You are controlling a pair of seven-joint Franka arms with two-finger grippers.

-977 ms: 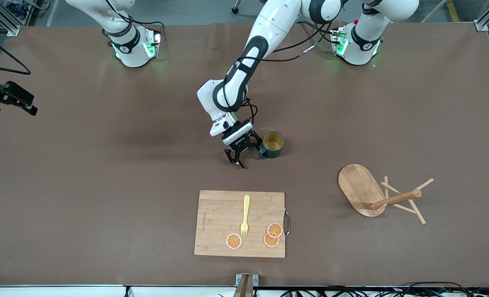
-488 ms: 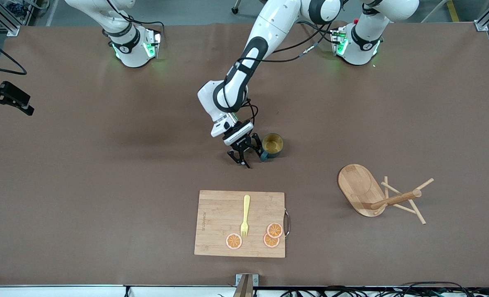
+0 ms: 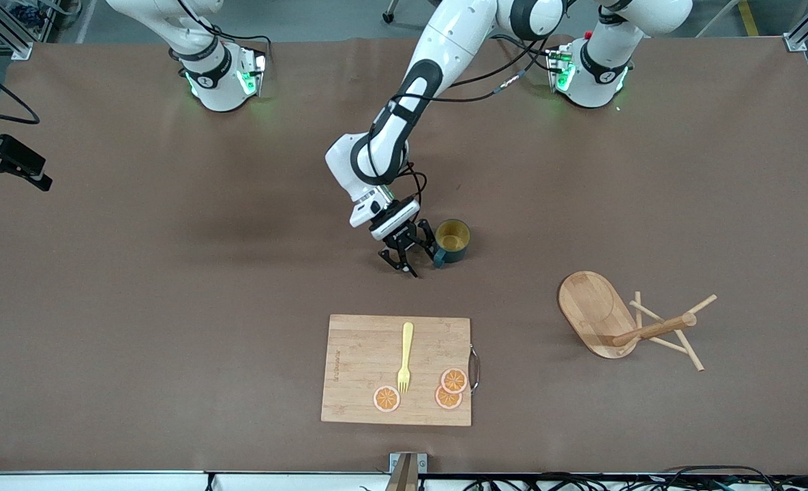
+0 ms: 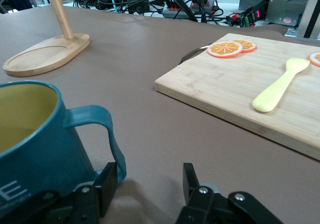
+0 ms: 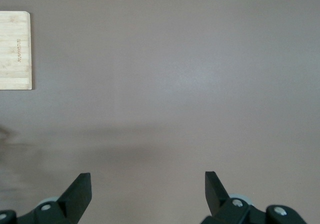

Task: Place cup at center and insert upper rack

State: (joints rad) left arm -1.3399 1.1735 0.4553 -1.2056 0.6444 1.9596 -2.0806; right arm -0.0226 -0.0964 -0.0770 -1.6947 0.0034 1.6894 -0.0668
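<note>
The dark teal cup [image 3: 453, 240] with its yellow inside stands upright near the table's middle, handle toward my left gripper [image 3: 405, 263]. That gripper sits low beside the cup, open. In the left wrist view one finger [image 4: 107, 184] rests against the foot of the cup's handle [image 4: 111, 129], and the gap to the other finger holds nothing. The bamboo upper rack [image 3: 598, 312] stands upright on its base toward the left arm's end, post [image 3: 656, 329] pointing up. My right gripper [image 5: 147, 184] hangs open over bare table and waits.
A wooden cutting board [image 3: 376, 354] lies nearer the front camera than the cup. It carries a yellow fork [image 3: 405, 356] and three orange slices [image 3: 453, 380], with a metal handle on its side. Bare brown table lies between the cup and the rack.
The left gripper's jaws have narrowed and it has edged toward the cup's handle. The cup and the rack have stayed where they were.
</note>
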